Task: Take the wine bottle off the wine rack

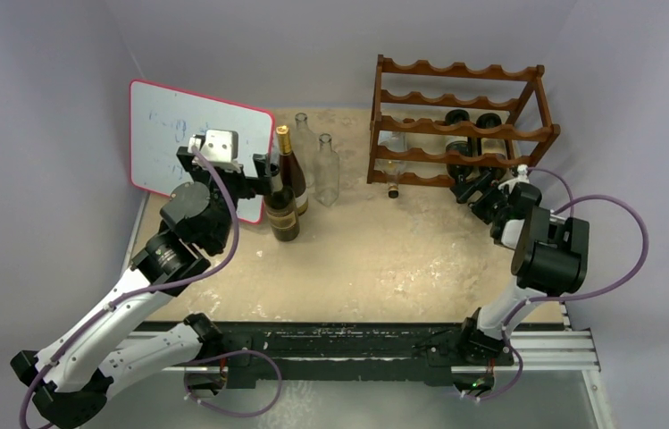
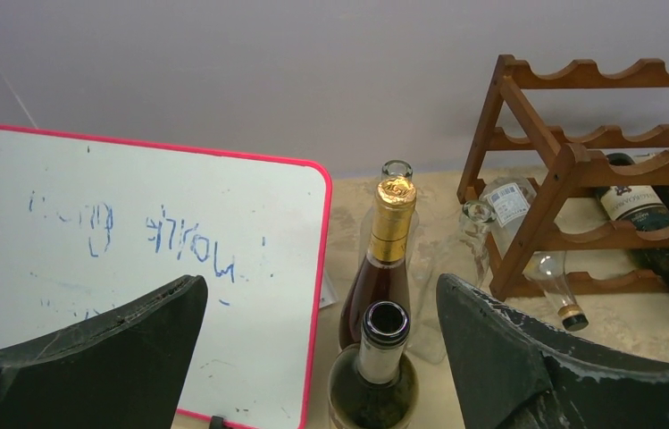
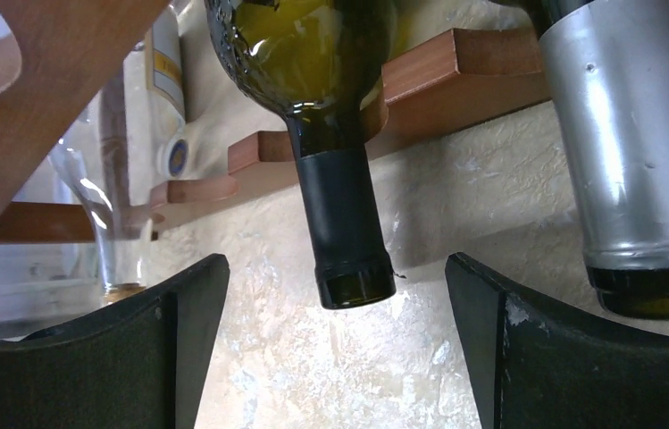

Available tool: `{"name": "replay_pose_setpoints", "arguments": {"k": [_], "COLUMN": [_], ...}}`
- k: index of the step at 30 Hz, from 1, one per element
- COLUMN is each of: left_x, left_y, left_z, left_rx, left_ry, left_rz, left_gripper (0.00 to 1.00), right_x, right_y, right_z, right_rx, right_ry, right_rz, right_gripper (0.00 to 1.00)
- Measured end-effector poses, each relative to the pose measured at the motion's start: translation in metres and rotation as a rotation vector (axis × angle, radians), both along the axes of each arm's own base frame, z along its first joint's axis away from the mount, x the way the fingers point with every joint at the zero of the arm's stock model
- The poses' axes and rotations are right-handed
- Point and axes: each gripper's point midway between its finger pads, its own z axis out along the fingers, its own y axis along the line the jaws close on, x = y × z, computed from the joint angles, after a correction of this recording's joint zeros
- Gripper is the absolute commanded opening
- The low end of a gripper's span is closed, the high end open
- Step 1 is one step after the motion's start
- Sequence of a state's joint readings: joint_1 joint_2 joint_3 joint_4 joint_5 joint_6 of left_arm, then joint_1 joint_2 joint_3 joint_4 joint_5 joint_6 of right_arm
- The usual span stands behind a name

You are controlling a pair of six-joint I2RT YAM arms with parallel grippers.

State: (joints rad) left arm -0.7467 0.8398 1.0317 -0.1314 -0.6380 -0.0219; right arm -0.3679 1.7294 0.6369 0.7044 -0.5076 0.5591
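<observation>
We look down on a sandy surface [image 1: 384, 259] with two arms at its near edge. At the back right stands the rack [image 1: 460, 121], a reddish wooden frame with scalloped rails in several tiers. The right tool [image 1: 480, 189] reaches to the rack's lower right front.

The right wrist view gives the detail the overhead view lacks. The green bottle [image 3: 330, 54] lies on its side low in the rack, shoulder on a front rail. Its black-sleeved neck juts out between the tool's two fingers [image 3: 134, 357]. The fingers stand wide apart and touch neither side of the neck. Just beside it on the right lies a silver-capped bottle [image 3: 639, 134]. From above, these two are only dark shapes. Further left in the rack lies a clear bottle [image 3: 116, 223].

At the back left a red-edged whiteboard [image 1: 196, 143] leans upright. The left tool [image 1: 270, 172] is also spread wide and holds nothing. It straddles an open bottle [image 1: 282, 214] that stands upright on the surface.

The left wrist view shows that tool's fingers well clear of the open bottle's neck. A gold-capped bottle [image 2: 388, 259] stands just behind it, and two clear bottles [image 2: 397, 172] stand further back. This view also shows faint blue scribbles on the whiteboard, which are barely visible from above.
</observation>
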Motion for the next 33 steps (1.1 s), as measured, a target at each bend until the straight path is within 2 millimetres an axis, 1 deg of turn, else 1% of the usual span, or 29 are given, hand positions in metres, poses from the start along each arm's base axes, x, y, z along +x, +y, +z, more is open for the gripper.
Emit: {"name": "replay_pose_setpoints", "arguments": {"k": [6, 9, 13, 18, 22, 26, 29, 31, 33], "left_x": [0.0, 0.0, 0.0, 0.0, -0.002, -0.004, -0.004, -0.004, -0.004], "left_y": [0.0, -0.001, 0.0, 0.005, 0.01, 0.014, 0.014, 0.014, 0.014], "left_z": [0.003, 0.003, 0.0, -0.001, 0.001, 0.004, 0.004, 0.004, 0.004], "left_rx": [-0.009, -0.008, -0.004, -0.004, -0.007, -0.017, -0.018, -0.017, -0.018], "left_ry": [-0.01, -0.009, -0.006, -0.003, -0.011, -0.021, -0.023, -0.022, -0.022], "left_rz": [0.0, -0.002, 0.001, 0.027, 0.043, 0.051, 0.052, 0.052, 0.053], "left_gripper": [0.98, 0.94, 0.9, 0.88, 0.87, 0.87, 0.87, 0.86, 0.86], "right_x": [0.007, 0.011, 0.014, 0.018, 0.02, 0.024, 0.025, 0.025, 0.025], "right_y": [0.001, 0.005, 0.009, 0.011, 0.011, 0.009, 0.009, 0.008, 0.008], "right_z": [0.002, 0.001, 0.002, 0.003, 0.003, 0.001, 0.0, -0.001, -0.002], "right_rx": [0.102, 0.151, 0.187, 0.22, 0.231, 0.237, 0.237, 0.237, 0.238], "right_ry": [-0.043, -0.06, -0.081, -0.093, -0.096, -0.095, -0.094, -0.093, -0.089], "right_rz": [0.012, 0.019, 0.03, 0.036, 0.036, 0.033, 0.031, 0.028, 0.028], "right_gripper": [0.86, 0.85, 0.82, 0.78, 0.72, 0.67, 0.6, 0.56, 0.5]}}
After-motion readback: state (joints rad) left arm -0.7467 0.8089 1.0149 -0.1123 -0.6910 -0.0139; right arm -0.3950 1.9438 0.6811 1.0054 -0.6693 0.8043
